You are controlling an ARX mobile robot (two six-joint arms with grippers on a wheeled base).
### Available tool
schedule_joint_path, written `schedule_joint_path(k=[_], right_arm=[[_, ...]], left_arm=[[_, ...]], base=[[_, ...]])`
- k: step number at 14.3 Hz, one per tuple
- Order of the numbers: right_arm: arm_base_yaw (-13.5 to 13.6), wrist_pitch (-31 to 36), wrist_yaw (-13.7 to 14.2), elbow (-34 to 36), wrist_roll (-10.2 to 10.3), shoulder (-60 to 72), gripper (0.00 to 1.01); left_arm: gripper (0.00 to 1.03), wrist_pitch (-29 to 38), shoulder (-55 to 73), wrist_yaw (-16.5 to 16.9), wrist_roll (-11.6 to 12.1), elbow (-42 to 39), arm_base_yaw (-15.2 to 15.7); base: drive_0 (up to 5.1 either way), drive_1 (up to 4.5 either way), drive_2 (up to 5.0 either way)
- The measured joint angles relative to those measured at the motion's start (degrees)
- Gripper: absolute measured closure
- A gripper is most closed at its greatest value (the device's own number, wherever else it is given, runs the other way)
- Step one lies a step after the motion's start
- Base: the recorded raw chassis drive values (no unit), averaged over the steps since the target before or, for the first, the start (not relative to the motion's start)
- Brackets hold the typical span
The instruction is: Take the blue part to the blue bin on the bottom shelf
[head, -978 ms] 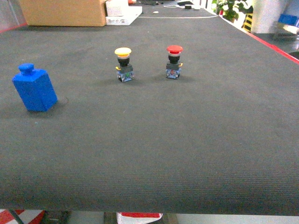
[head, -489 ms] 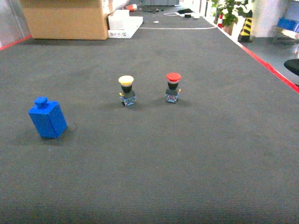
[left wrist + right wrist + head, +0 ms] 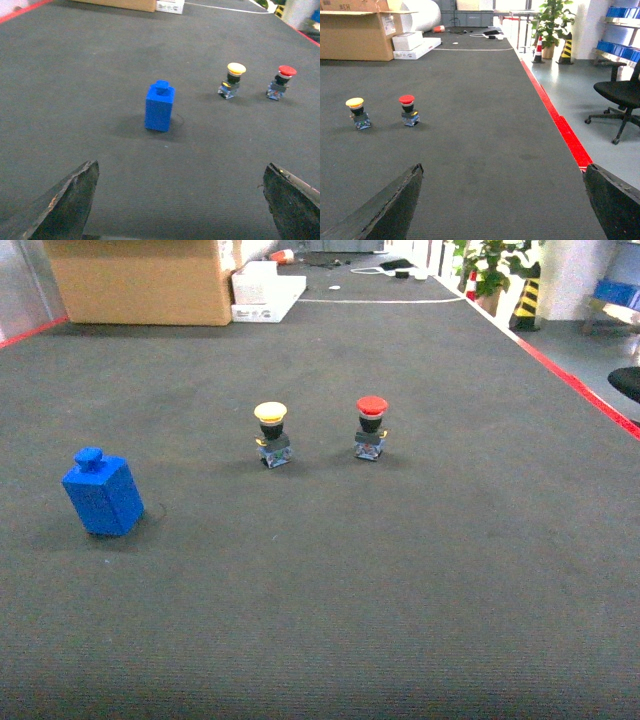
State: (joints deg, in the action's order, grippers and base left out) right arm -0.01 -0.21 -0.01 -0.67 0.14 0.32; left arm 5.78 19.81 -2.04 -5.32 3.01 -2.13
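Observation:
The blue part (image 3: 102, 492) stands upright on the dark grey carpet at the left, a small knob on its top. In the left wrist view the blue part (image 3: 160, 106) is some way ahead of my left gripper (image 3: 181, 164), slightly left of its middle. That gripper is open with nothing between its fingers. My right gripper (image 3: 503, 166) is open too, over bare carpet. Neither gripper shows in the head view. A far rack with blue crates (image 3: 619, 30) stands at the right; I cannot tell whether the blue bin or bottom shelf is there.
A yellow push-button (image 3: 271, 433) and a red push-button (image 3: 371, 425) stand mid-carpet. A cardboard box (image 3: 140, 280) and white boxes (image 3: 262, 290) sit at the back. A red line (image 3: 560, 125) edges the carpet at right, with an office chair (image 3: 620, 97) beyond.
The head view drew back and tilted up a second ago, so all three parts look smaller and farther. Over the last half second it has held nearly still. Nothing on the carpet moved.

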Motion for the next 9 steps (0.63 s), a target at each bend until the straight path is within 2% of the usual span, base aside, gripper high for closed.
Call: schedule_joint_path(k=[1, 3, 5, 7, 9], right_arm=[[0.0, -0.1, 0.0, 0.0, 0.0, 0.0, 0.03], [0.0, 0.0, 0.0, 0.0, 0.0, 0.0, 0.03], [0.0, 0.0, 0.0, 0.0, 0.0, 0.0, 0.03], [0.0, 0.0, 0.0, 0.0, 0.0, 0.0, 0.03], [0.0, 0.0, 0.0, 0.0, 0.0, 0.0, 0.03]], left_arm=[[0.05, 11.3, 12.2, 1.7, -0.5, 0.4, 0.7], [0.05, 28.2, 33.0, 3.4, -0.9, 6.1, 0.9], [0.05, 39.6, 52.0, 4.6, -0.5, 13.3, 0.2], [0.05, 41.4, 68.3, 4.9, -0.2, 19.3, -0.3], [0.05, 42.2, 76.4, 4.7, 1.5, 23.6, -0.3]], base=[[0.0, 0.0, 0.0], [0.0, 0.0, 0.0], [0.0, 0.0, 0.0], [0.0, 0.0, 0.0], [0.0, 0.0, 0.0]])
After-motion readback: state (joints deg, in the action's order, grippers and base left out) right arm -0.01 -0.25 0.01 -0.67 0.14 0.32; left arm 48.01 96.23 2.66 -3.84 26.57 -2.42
